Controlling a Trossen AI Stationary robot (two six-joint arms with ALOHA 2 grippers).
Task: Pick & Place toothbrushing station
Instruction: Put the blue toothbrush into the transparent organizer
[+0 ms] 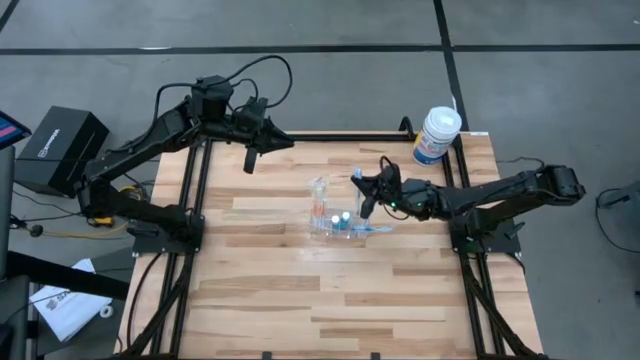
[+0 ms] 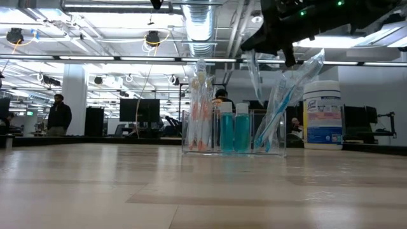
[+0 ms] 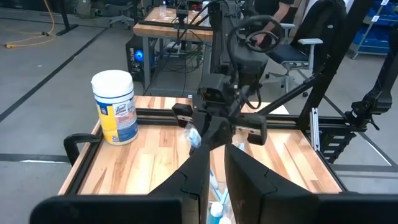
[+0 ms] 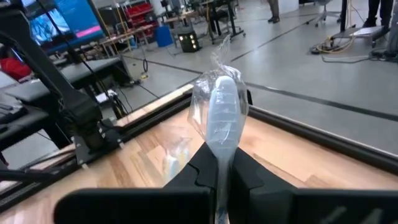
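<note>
Station (image 1: pixel 333 213) stands mid-worktop (image 1: pixel 280 290), stocked with brushes and bottles; right claw (image 1: pixel 366 197) just beside it, pinched on a wrapped brush (image 4: pixel 222 112), left claw (image 1: pixel 250 158) well off, closed on nothing; judged: placing unfinished.

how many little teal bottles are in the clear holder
2. The teal bottles stand side by side in the middle of the toothbrushing station: one nearer the orange toothbrushes, the other nearer the wrapped blue ones. More may be hidden.
</note>
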